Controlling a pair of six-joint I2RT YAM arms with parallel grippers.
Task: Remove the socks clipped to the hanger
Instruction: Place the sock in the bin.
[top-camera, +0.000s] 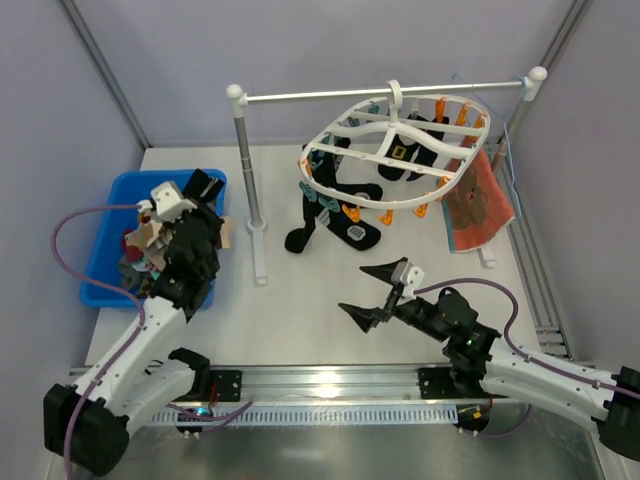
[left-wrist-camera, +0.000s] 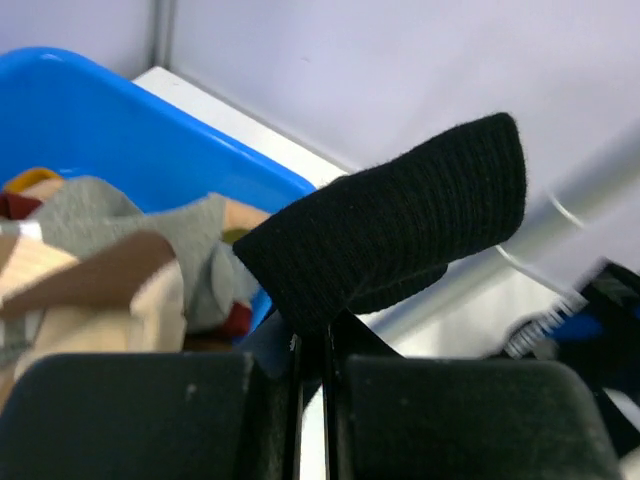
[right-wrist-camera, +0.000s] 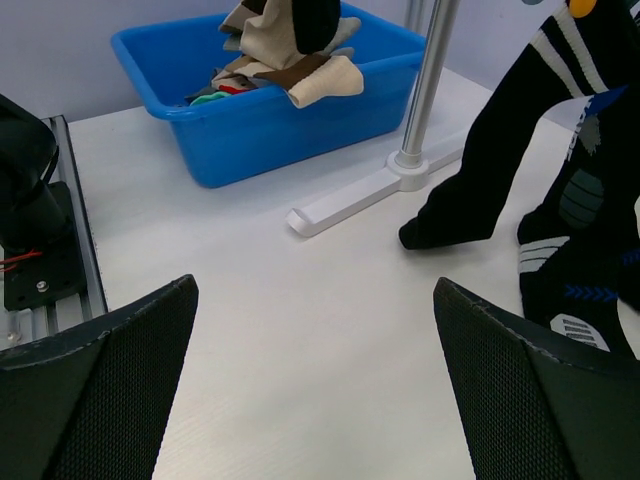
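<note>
Socks (top-camera: 330, 215): several dark ones clipped to hanger (top-camera: 372, 122), upper centre-right of top view.
Bin (top-camera: 105, 215): left; holds removed pile.
Left claw (left-wrist-camera: 315, 350): pinching black sock (left-wrist-camera: 400, 230) over bin.
Right claw (top-camera: 372, 292): wide, empty, centre.
Verdict: partly done; drop, then more unclipping.

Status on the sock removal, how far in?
Done: several socks lie in the blue bin. In hand: left gripper is shut on a black sock at the bin. Left: several dark socks hang clipped to the hanger; right gripper is open, empty, short of them.
</note>
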